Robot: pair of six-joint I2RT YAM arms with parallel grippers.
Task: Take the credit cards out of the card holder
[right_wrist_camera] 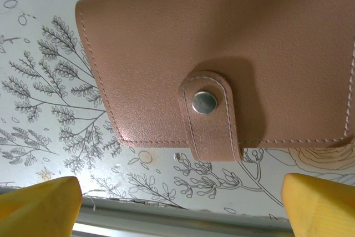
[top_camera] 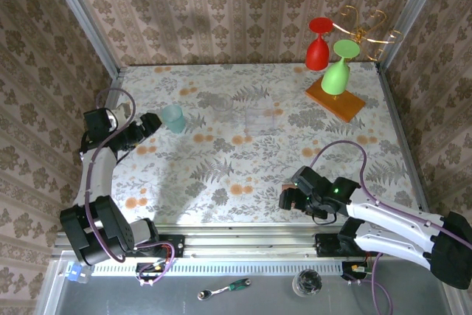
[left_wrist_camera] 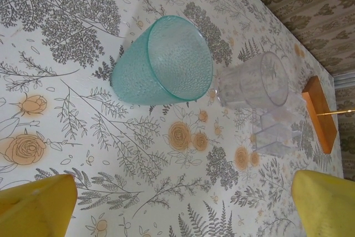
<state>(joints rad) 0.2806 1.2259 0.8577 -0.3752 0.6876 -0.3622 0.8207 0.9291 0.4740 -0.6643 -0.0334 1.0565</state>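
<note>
tan leather card holder (right_wrist_camera: 233, 54) lies shut, snap (right_wrist_camera: 204, 102) fastened, near the table's (right_wrist_camera: 33, 109) near edge, just ahead of the right gripper (right_wrist_camera: 183, 198). its long axis runs across the gap between the wide-spread, empty fingers (right_wrist_camera: 39, 203). the left gripper (left_wrist_camera: 186, 192), also spread wide, hangs well apart by a teal cup (left_wrist_camera: 163, 62), so the right arm is nearer.

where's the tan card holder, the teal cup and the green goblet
tan-brown leather-like flat card holder (right_wrist_camera: 222, 43), right wrist view, outer face above the snap
teal textured cup (left_wrist_camera: 141, 73), left wrist view, side wall
green goblet (top_camera: 336, 79), top external view, bowl
</note>
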